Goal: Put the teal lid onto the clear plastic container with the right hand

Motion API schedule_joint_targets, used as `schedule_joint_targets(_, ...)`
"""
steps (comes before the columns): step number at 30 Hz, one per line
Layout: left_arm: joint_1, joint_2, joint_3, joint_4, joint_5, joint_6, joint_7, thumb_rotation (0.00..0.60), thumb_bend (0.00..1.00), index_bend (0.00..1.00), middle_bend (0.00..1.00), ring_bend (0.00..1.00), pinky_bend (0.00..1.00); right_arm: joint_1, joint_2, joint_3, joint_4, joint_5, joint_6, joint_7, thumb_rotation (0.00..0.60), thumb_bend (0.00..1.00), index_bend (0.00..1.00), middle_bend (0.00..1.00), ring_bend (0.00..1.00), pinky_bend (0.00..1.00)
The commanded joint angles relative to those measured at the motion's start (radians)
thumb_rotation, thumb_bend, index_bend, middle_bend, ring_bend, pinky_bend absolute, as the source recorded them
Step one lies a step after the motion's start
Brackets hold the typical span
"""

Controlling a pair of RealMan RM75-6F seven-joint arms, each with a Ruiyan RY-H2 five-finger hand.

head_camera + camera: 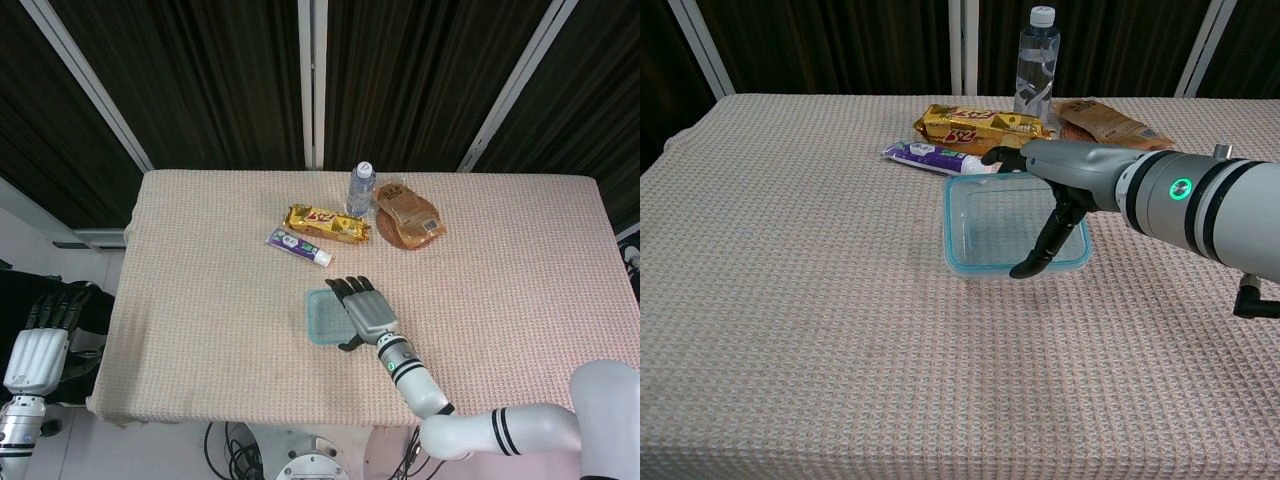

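Observation:
The clear plastic container (990, 225) stands mid-table with the teal-rimmed lid (962, 268) lying over its top; its walls are barely visible. My right hand (1065, 185) reaches across the lid's right side, fingertips at the far rim and thumb hooked over the near rim, gripping it. From above, the same hand (365, 312) covers the right half of the container (320, 318). My left hand (35, 345) hangs beside the table's left edge, fingers straight, holding nothing.
Behind the container lie a toothpaste tube (935, 155), a gold chocolate bar (975, 123) and a brown snack packet (1105, 120). A water bottle (1036, 60) stands upright at the back. The table (790, 300) is covered with a pink woven cloth.

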Motion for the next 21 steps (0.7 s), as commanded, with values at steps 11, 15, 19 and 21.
schedule_joint_targets(11,0.004,0.006,0.000,-0.009,-0.001,0.008,0.002,0.600,0.00,0.08,0.08,0.01,0.00,-0.055,0.077,-0.075,-0.095,-0.192,0.077,0.011,0.600,0.00,0.00,0.06,0.00,0.00)
schedule_joint_targets(15,0.006,0.008,0.000,-0.015,-0.002,0.010,0.007,0.600,0.00,0.08,0.08,0.01,0.00,-0.087,0.110,-0.113,-0.120,-0.262,0.101,0.014,0.600,0.00,0.00,0.16,0.00,0.00)
schedule_joint_targets(19,0.004,0.007,0.002,-0.022,0.003,0.010,0.016,0.600,0.00,0.08,0.08,0.01,0.00,-0.089,0.113,-0.109,-0.104,-0.245,0.078,0.017,0.600,0.00,0.00,0.18,0.00,0.00)
schedule_joint_targets(21,0.004,0.008,0.003,-0.026,0.003,0.010,0.020,0.600,0.00,0.08,0.08,0.01,0.00,-0.089,0.110,-0.102,-0.088,-0.234,0.064,0.026,0.600,0.00,0.00,0.18,0.00,0.00)
